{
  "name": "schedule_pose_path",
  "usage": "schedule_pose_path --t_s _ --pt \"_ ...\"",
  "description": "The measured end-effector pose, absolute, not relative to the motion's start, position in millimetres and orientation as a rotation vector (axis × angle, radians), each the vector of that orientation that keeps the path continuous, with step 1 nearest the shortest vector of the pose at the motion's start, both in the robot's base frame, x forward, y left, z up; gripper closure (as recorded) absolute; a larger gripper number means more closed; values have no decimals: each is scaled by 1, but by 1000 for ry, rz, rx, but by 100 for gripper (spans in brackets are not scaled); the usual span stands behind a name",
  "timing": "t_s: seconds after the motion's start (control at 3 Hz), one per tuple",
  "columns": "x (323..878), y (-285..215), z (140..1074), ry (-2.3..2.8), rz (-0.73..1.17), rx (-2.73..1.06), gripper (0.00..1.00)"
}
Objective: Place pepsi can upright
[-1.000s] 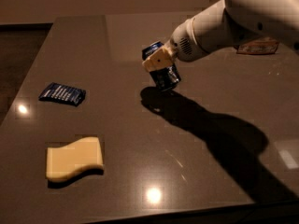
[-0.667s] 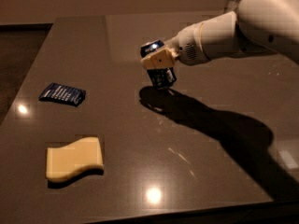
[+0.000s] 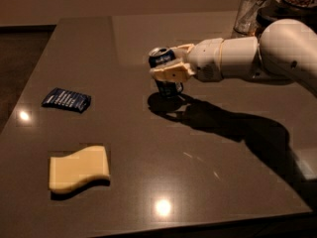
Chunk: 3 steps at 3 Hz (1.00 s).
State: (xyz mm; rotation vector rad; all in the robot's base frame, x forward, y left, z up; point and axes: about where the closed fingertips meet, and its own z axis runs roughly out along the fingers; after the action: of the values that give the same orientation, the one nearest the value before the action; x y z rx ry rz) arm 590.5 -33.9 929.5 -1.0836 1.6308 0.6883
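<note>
The pepsi can [image 3: 163, 63] is a small blue can with a silver top. It is held nearly upright at or just above the dark table [image 3: 148, 162], left of the table's middle and toward the back. My gripper [image 3: 171, 67] reaches in from the right on a white arm [image 3: 247, 58]. Its cream fingers [image 3: 171, 73] are closed around the can's middle. The can's bottom is at or just above the table surface; I cannot tell if it touches.
A flat dark-blue snack packet [image 3: 66, 99] lies at the left. A yellow sponge [image 3: 79, 168] lies at the front left. A clear glass [image 3: 251, 9] and a dark container [image 3: 292, 4] stand at the back right corner.
The arm has swung lower and more level, and the can has turned from tilted to nearly upright, staying over about the same spot.
</note>
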Motion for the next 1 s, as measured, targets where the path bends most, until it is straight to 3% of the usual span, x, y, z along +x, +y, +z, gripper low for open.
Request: schedule_pose_path --t_s 0.33,0.67,1.0 --pt "588 -36 924 1519 644 -1111 82" --pt "588 -43 920 1417 642 -1074 51" --pt "589 -47 920 1368 649 -1047 28"
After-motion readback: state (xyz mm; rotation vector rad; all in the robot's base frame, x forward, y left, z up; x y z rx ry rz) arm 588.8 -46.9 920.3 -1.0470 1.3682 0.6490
